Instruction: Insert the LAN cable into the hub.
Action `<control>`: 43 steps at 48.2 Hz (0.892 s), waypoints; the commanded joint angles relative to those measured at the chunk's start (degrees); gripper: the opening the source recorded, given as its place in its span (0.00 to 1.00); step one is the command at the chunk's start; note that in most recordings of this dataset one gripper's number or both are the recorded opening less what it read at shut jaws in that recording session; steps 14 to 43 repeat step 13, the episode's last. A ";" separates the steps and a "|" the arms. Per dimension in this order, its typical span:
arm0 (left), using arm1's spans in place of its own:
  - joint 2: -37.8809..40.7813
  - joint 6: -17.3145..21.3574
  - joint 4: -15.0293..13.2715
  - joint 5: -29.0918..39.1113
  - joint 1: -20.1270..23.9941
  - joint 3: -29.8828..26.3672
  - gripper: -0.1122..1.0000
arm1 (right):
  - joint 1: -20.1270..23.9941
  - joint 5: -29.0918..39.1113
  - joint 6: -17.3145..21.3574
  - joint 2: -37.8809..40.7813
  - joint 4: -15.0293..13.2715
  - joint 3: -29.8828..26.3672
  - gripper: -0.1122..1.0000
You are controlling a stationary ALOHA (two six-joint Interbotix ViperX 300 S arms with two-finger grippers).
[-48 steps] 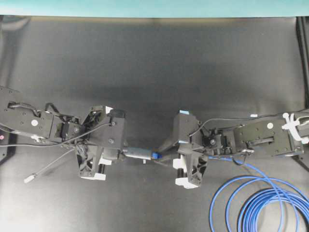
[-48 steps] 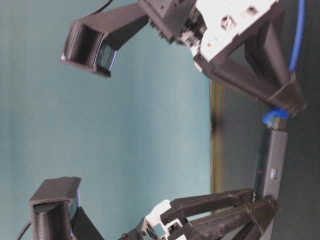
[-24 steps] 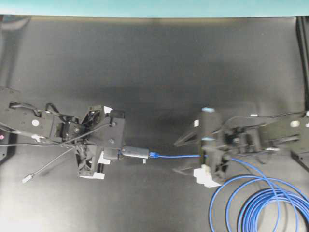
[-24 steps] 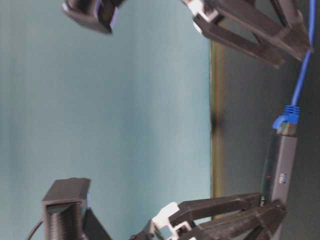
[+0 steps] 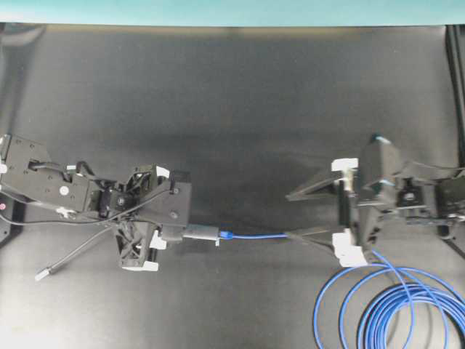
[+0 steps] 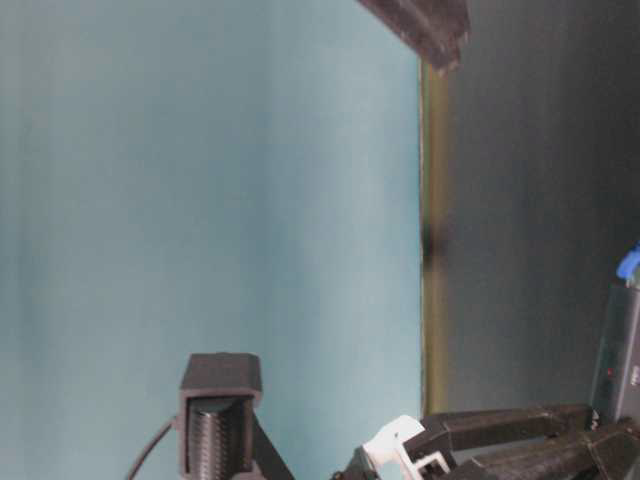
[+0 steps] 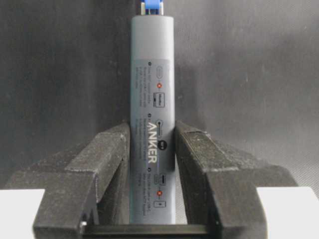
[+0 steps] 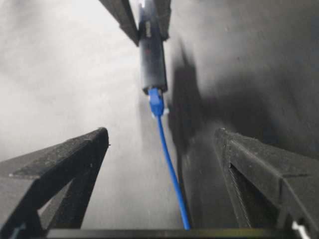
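Observation:
The hub [image 5: 202,233], a slim grey bar, lies between the fingers of my left gripper [image 5: 182,234]. In the left wrist view both fingertips rest against the sides of the hub [image 7: 152,64], so the left gripper [image 7: 152,127] is shut on it. The blue plug [image 5: 227,235] of the LAN cable [image 5: 258,235] sits in the hub's far end [image 8: 152,59]. My right gripper [image 5: 290,215] stands wide open, well to the right of the plug. The cable [image 8: 172,174] runs loose between the fingers of that gripper [image 8: 162,132], touching neither.
The rest of the blue cable lies coiled [image 5: 385,309] at the front right of the black table [image 5: 232,109]. The hub's thin grey cord [image 5: 80,251] trails left under the left arm to a small plug [image 5: 43,273]. A teal wall [image 5: 232,11] borders the far edge.
My right gripper has opened fully, let go of the plug and drawn back to the right. The plug stays in the hub. The left gripper with the hub has come down a little toward the table.

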 commanded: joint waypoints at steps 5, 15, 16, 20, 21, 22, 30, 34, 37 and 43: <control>-0.62 0.00 0.18 -2.46 0.18 0.53 0.68 | 0.00 -0.62 -0.44 -2.46 0.18 1.41 0.85; -1.67 0.26 0.18 -2.29 0.35 0.70 0.82 | 0.00 -0.88 -0.70 -4.48 0.18 2.20 0.85; -1.67 0.26 0.18 -2.29 0.35 0.70 0.82 | 0.00 -0.88 -0.70 -4.48 0.18 2.20 0.85; -1.67 0.26 0.18 -2.29 0.35 0.70 0.82 | 0.00 -0.88 -0.70 -4.48 0.18 2.20 0.85; -1.67 0.26 0.18 -2.29 0.35 0.70 0.82 | 0.00 -0.88 -0.70 -4.48 0.18 2.20 0.85; -1.67 0.26 0.18 -2.29 0.35 0.70 0.82 | 0.00 -0.88 -0.70 -4.48 0.18 2.20 0.85; -1.67 0.26 0.18 -2.29 0.35 0.70 0.82 | 0.00 -0.88 -0.70 -4.48 0.18 2.20 0.85; -1.67 0.26 0.18 -2.29 0.35 0.70 0.82 | 0.00 -0.88 -0.70 -4.48 0.18 2.20 0.85; -1.67 0.26 0.18 -2.29 0.35 0.70 0.82 | 0.00 -0.88 -0.70 -4.48 0.18 2.20 0.85; -1.67 0.26 0.18 -2.29 0.35 0.70 0.82 | 0.00 -0.88 -0.70 -4.48 0.18 2.20 0.85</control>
